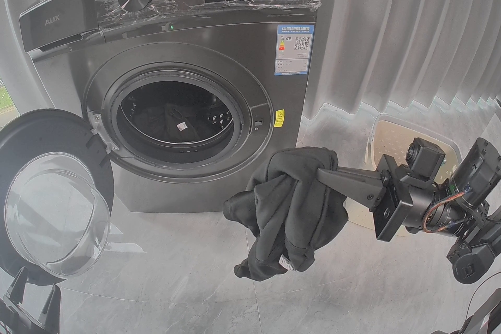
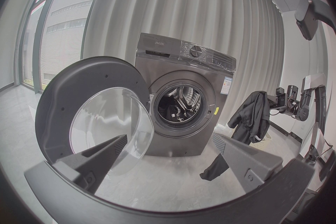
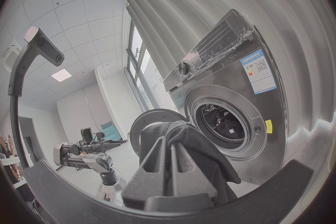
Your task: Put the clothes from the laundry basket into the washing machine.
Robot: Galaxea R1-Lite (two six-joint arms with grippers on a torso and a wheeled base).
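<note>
A grey front-loading washing machine [image 1: 198,53] stands with its round door [image 1: 49,194] swung wide to the left. Dark clothes [image 1: 175,123] lie inside the drum. My right gripper [image 1: 321,174] is shut on a dark garment [image 1: 292,215], which hangs in the air below and to the right of the drum opening, in front of the machine's lower right corner. The same garment [image 3: 196,151] drapes over my right gripper's fingers [image 3: 159,161] in the right wrist view. My left gripper [image 2: 168,153] is open and holds nothing, low at the left near the open door [image 2: 91,105]. The beige laundry basket [image 1: 412,142] sits on the floor right of the machine.
A pale curtain [image 1: 407,11] hangs behind and to the right of the machine. The light marbled floor [image 1: 182,272] in front of the machine is bare. The open door takes up the space at the lower left.
</note>
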